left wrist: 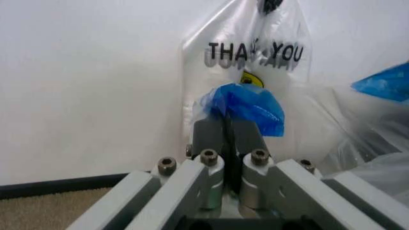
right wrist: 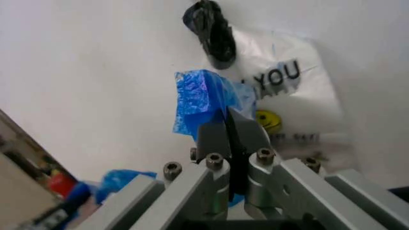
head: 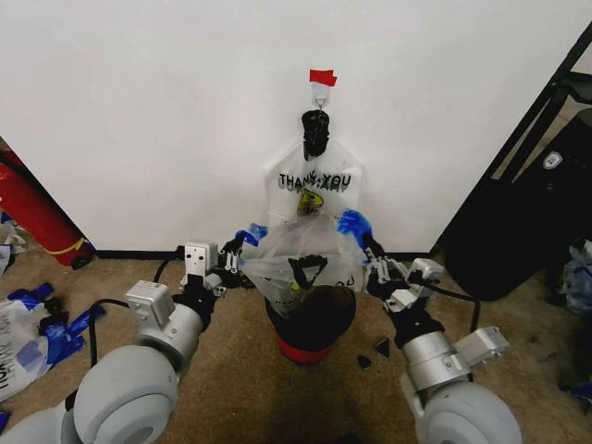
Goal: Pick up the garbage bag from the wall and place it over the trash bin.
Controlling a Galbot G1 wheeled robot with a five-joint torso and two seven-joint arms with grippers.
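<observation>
The left gripper [head: 236, 248] and the right gripper [head: 368, 248] each have their jaws pressed together on one blue handle of the thin see-through plastic garbage bag [head: 301, 264], and they hold the handles apart, I judge in order to keep the mouth of the bag spread above the small round black wire-mesh trash bin with a red base [head: 312, 328]. The bag hangs between them just over the bin, near the plain white wall [head: 166, 120], where a see-through whitish "THANK YOU" bag [head: 314, 185] hangs on the small hook under red tape [head: 321, 96]. I cannot see what is inside the bin.
</observation>
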